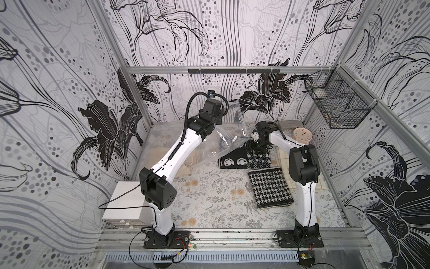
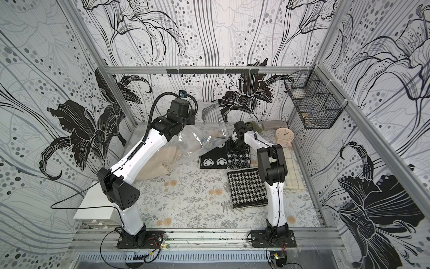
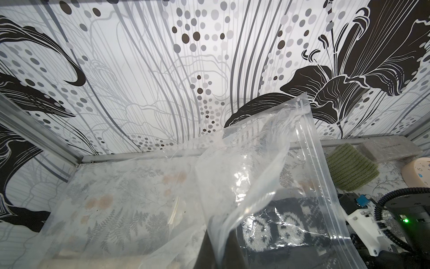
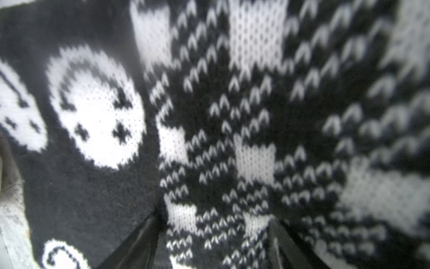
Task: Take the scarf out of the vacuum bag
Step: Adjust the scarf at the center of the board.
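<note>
The scarf point(image 1: 235, 160) lies on the table point(image 1: 209, 198), mostly out, one end left under the vacuum bag point(image 3: 256, 167). Your left end effector point(image 1: 218, 120) pinches the bag; your right end effector point(image 1: 253, 146), wide open, touches the scarf.

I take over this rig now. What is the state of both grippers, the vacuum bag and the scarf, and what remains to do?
Left gripper: shut on the vacuum bag, holding it raised.
Right gripper: open, jaws apart, pressed down on the black-and-white knit scarf.
Done: the scarf lies mostly out on the tablecloth; one far corner is under the bag's plastic.
Left to do: probably close on the scarf and pull it fully clear.
</note>
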`<state>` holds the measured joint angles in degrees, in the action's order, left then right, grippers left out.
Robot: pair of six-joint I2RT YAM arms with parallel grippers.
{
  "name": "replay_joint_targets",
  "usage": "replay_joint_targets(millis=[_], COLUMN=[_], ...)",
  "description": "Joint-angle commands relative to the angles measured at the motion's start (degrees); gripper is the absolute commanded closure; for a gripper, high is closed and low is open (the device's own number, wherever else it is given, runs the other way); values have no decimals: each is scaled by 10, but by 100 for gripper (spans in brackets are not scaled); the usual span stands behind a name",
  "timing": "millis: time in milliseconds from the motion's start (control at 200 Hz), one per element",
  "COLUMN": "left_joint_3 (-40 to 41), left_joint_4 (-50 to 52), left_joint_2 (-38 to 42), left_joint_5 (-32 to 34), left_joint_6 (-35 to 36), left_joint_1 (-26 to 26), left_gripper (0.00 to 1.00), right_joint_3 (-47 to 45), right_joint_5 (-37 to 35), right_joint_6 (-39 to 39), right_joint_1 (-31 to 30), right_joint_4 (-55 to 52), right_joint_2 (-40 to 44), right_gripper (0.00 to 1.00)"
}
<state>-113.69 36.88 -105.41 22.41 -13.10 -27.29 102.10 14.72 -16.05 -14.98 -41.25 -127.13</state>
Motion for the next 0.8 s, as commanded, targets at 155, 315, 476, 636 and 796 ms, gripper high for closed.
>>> replay_joint_targets(millis=[155, 315, 476, 636, 796], left_joint_3=[2, 3, 5, 8, 14], left_joint_4=[-31, -30, -31, -32, -34], left_joint_2=[3, 3, 6, 8, 7], left_joint_5=[-3, -4, -4, -4, -6], left_joint_6=[1, 2, 1, 0, -4], left_joint_1=[2, 2, 2, 1, 2], left_gripper=[100, 100, 100, 100, 100], right_joint_3=[-33, -20, -1, 30, 30], right_joint_5=[-76, -79, -85, -94, -101], right_joint_6=[-13, -16, -32, -33, -27], right_joint_1=[34, 47, 55, 55, 55], right_joint_4=[-46, -51, -53, -64, -69], right_joint_2=[0, -5, -17, -33, 11], right_gripper=[24, 24, 24, 24, 23])
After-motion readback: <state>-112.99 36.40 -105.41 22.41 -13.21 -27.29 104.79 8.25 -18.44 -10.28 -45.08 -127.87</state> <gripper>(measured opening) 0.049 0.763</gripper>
